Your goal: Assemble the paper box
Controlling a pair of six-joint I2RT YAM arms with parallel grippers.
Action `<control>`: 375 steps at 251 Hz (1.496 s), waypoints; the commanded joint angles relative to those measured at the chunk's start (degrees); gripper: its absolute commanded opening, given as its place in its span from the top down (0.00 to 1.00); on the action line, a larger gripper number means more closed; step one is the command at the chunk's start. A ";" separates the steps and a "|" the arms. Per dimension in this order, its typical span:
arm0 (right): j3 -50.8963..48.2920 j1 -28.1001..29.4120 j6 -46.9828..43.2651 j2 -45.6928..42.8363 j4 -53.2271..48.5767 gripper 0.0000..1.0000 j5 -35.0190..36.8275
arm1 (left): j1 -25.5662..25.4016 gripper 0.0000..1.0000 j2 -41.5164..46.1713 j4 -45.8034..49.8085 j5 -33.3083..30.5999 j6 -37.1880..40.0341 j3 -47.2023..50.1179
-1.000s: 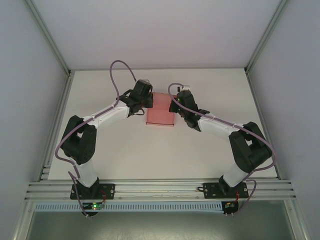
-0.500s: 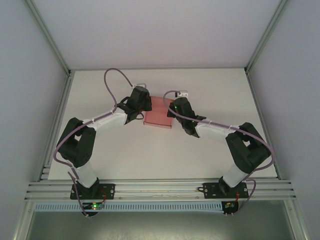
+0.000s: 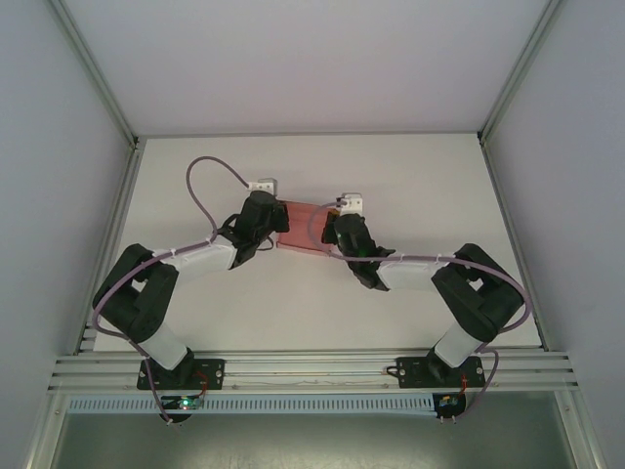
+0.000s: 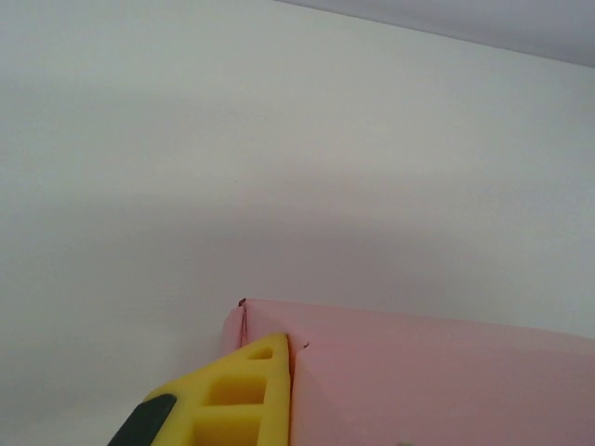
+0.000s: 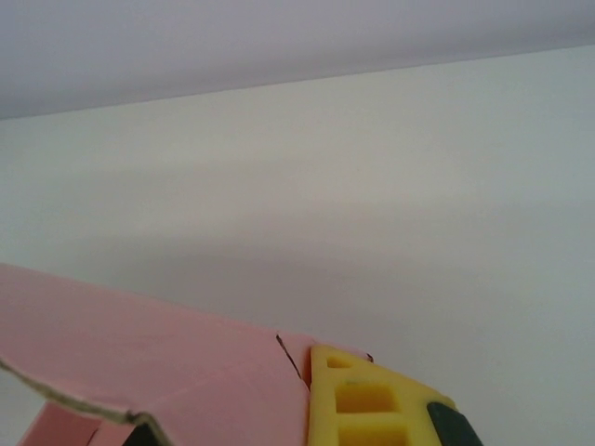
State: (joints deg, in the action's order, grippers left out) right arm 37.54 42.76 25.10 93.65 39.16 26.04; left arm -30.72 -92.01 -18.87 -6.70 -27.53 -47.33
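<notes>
The pink paper box (image 3: 303, 227) hangs between my two grippers over the middle of the white table (image 3: 293, 303), its far side tipped up. My left gripper (image 3: 278, 223) is at the box's left end. In the left wrist view one yellow finger (image 4: 244, 390) lies against the folded left corner of the box (image 4: 437, 381), and the card hides the other finger. My right gripper (image 3: 331, 231) is at the right end. There a yellow finger (image 5: 372, 404) sits outside the box's end wall (image 5: 139, 358), with a dark tip under the card's raw edge.
Grey enclosure walls (image 3: 59, 195) and metal frame posts (image 3: 508, 88) stand around the table. An aluminium rail (image 3: 312, 369) carrying both arm bases runs along the near edge. Purple cables (image 3: 200, 171) loop above the left wrist.
Both grippers have drawn towards the near edge, bringing the pink box with them. The box now looks shorter and more tilted than a second ago.
</notes>
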 commanded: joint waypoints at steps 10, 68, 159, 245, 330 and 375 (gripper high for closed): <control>-2.67 1.60 4.50 2.15 9.51 0.97 3.04 | -1.10 0.95 -1.13 1.17 1.22 0.16 3.78; 11.42 1.80 8.86 3.11 -6.43 0.97 1.59 | -2.70 0.95 -0.25 4.87 2.25 -0.16 -0.36; 3.10 1.55 8.79 4.38 0.16 0.97 0.46 | -3.80 0.95 0.12 3.57 1.05 0.75 1.63; -7.99 2.15 3.63 6.17 14.20 0.98 -1.76 | -4.68 0.95 0.58 -3.26 1.40 1.56 11.11; -10.21 4.80 -0.50 6.38 17.35 1.00 2.82 | -5.59 0.87 3.58 -1.61 -0.23 0.24 12.50; -9.47 7.03 -1.49 6.24 13.82 1.00 8.89 | -6.63 0.58 7.81 3.67 -2.46 -0.16 11.38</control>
State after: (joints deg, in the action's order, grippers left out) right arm 28.53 47.92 23.99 98.83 58.19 32.25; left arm -36.01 -87.11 -22.96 -8.01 -26.85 -35.57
